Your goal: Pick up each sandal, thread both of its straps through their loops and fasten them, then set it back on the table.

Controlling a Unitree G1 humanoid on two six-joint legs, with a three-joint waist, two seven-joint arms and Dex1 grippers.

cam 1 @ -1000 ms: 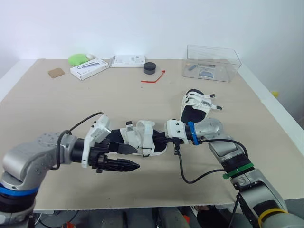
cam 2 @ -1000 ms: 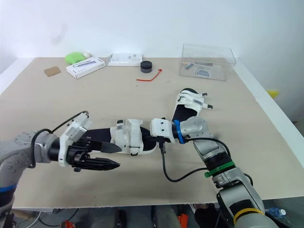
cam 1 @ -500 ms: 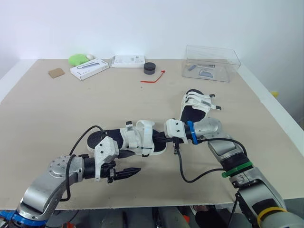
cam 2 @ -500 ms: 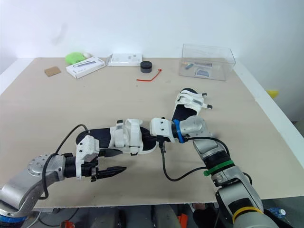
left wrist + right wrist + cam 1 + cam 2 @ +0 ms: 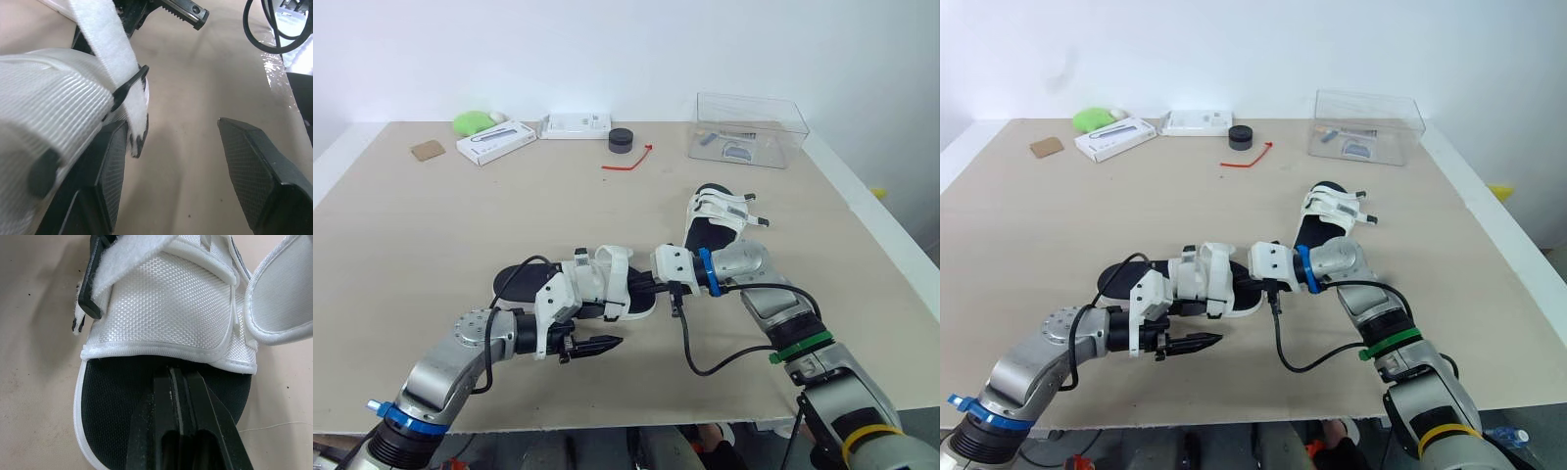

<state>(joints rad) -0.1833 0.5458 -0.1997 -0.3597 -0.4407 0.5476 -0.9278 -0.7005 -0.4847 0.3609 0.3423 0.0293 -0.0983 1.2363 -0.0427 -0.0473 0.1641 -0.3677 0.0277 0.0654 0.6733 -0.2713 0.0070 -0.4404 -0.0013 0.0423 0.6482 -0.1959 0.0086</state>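
While right end effector [image 5: 178,377] touches sandal [image 5: 597,279], left end effector [image 5: 173,129] gapes.

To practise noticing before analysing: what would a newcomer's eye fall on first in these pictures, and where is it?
The white-strapped sandal in the middle of the table draws the eye first: the right gripper lies shut on its black footbed at one end, and the left gripper stands open at its side, beside the loose end of a strap. A second sandal lies just beyond it, toward the right.
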